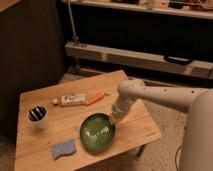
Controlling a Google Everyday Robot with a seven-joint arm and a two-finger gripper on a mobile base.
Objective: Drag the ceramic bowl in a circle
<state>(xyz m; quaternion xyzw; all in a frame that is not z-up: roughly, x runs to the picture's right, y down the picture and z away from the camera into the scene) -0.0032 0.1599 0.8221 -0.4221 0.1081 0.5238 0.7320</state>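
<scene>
The ceramic bowl [96,133], glossy green with a darker rim, sits on the wooden table [145,127] near its front edge, right of centre. My gripper [114,120] comes down from the white arm [160,95] on the right. It meets the bowl's upper right rim and is shut on that rim. The fingertips are hidden against the bowl's edge.
A white cup [38,118] with dark contents stands at the table's left. A blue sponge [64,149] lies at the front left of the bowl. A white bottle [69,100] and an orange carrot [95,98] lie behind the bowl. The robot's white body [197,135] fills the right side.
</scene>
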